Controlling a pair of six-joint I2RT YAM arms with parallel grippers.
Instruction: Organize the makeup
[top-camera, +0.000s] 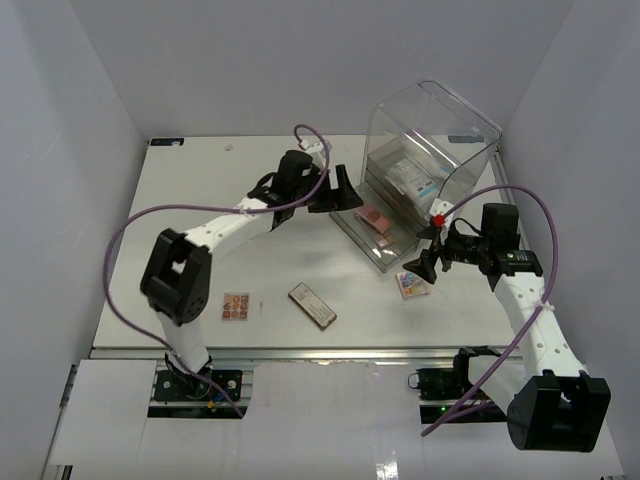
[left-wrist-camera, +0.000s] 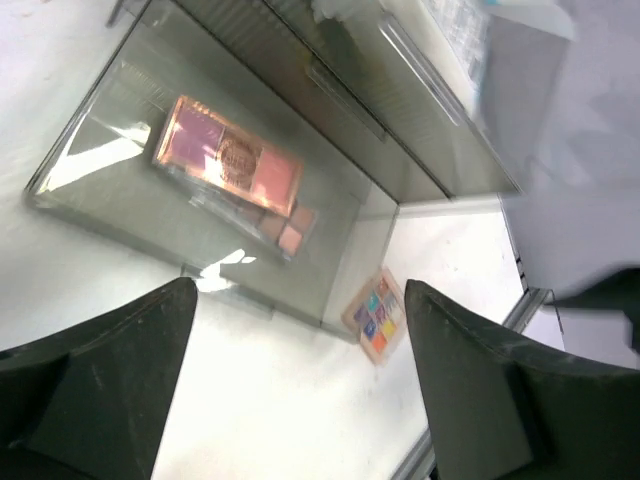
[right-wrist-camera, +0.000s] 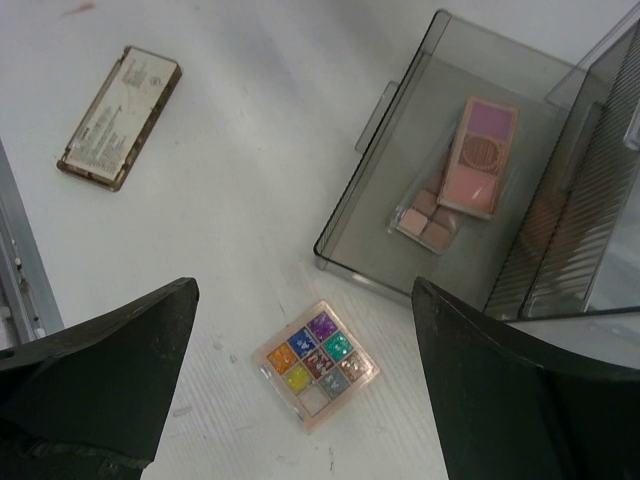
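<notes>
Currently we log both tools spread wide, gripping nothing: the left gripper (top-camera: 335, 190) hangs over the pulled-out drawer (top-camera: 388, 252), and the right gripper (top-camera: 425, 262) over a multicolour palette (right-wrist-camera: 317, 364) lying on the table (top-camera: 200, 180) just beside that drawer's corner. Nearer the bases lie a long dark compact (top-camera: 312, 305) and a small patterned palette (top-camera: 236, 306), apart. The drawer holds a pink palette (right-wrist-camera: 478, 158) overlapping a smaller tan palette (right-wrist-camera: 425, 218). Inside the clear acrylic box (top-camera: 430, 140) sits a white packet with blue print (top-camera: 415, 178); we cannot read its text.
</notes>
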